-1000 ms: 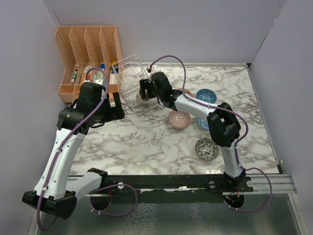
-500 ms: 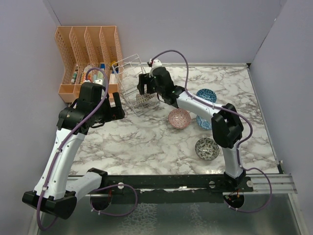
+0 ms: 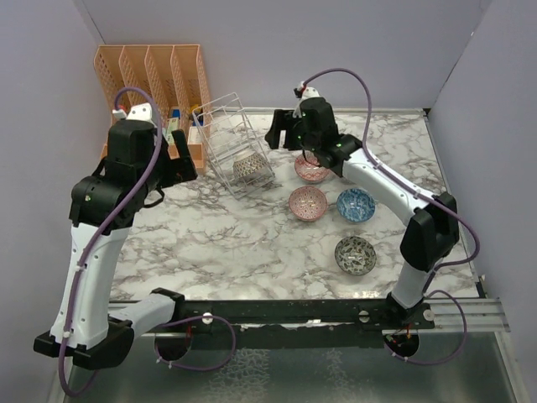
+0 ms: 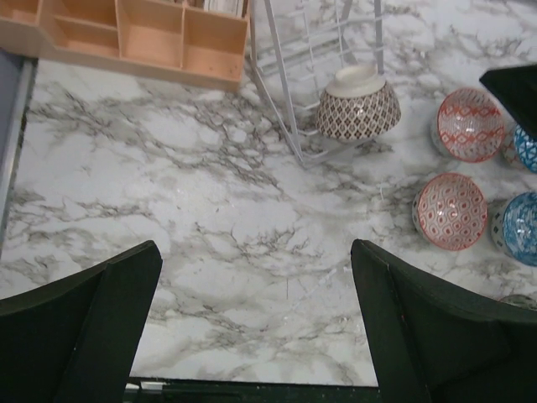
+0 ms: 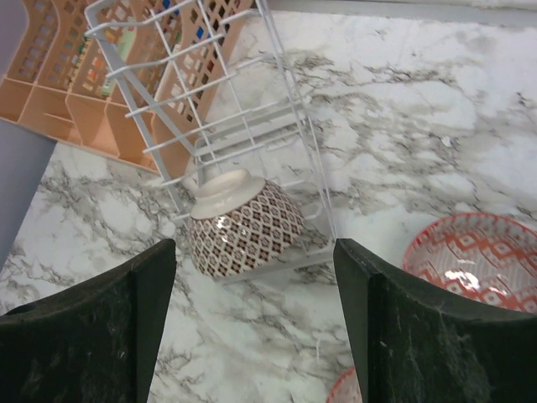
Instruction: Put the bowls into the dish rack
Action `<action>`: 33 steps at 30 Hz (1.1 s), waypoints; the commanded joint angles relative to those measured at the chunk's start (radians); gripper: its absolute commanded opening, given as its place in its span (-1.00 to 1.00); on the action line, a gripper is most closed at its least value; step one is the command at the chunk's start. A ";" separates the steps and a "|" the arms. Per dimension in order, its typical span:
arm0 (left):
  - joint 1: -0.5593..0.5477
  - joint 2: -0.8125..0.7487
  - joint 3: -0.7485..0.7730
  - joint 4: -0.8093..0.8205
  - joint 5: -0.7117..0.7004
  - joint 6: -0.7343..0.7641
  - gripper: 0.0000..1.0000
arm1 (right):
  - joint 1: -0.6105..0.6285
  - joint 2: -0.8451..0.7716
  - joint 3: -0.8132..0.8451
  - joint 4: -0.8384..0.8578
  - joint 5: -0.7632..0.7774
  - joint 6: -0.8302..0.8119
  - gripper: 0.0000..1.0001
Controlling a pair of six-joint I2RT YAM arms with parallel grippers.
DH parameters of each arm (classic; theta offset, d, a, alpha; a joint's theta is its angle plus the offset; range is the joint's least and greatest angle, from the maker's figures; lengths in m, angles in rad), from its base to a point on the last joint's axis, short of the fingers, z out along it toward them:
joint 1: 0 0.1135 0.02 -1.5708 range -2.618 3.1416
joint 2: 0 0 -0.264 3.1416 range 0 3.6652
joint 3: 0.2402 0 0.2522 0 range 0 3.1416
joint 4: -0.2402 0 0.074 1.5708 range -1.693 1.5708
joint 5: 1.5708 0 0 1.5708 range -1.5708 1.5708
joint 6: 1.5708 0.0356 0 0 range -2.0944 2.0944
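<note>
No writing, number or brand mark can be read in any view. The packaging in the peach organiser is too small to make out.

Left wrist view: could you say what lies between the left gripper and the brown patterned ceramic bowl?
Only bare marble tabletop, then the white wire dish rack's frame, in that view.

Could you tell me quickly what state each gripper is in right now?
Left gripper: open, holding nothing.
Right gripper: open, holding nothing.
</note>
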 commanded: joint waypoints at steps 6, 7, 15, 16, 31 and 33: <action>-0.008 0.091 0.202 -0.030 -0.078 0.021 0.98 | -0.038 -0.176 -0.077 -0.364 0.015 -0.069 0.53; -0.008 0.090 0.197 -0.023 -0.076 0.013 0.98 | -0.042 -0.188 -0.091 -0.370 0.013 -0.070 0.53; -0.008 0.085 0.143 0.042 -0.056 -0.040 0.98 | -0.113 -0.227 -0.061 -0.428 -0.124 -0.057 0.53; -0.007 0.090 0.141 0.045 -0.055 -0.042 0.98 | -0.123 -0.229 -0.052 -0.442 -0.135 -0.066 0.53; -0.006 0.222 0.041 0.302 -0.072 -0.075 0.98 | -0.248 -0.278 0.000 -0.547 -0.373 -0.161 0.56; -0.006 0.251 0.047 0.329 -0.039 -0.077 0.97 | -0.248 -0.279 -0.019 -0.570 -0.376 -0.164 0.51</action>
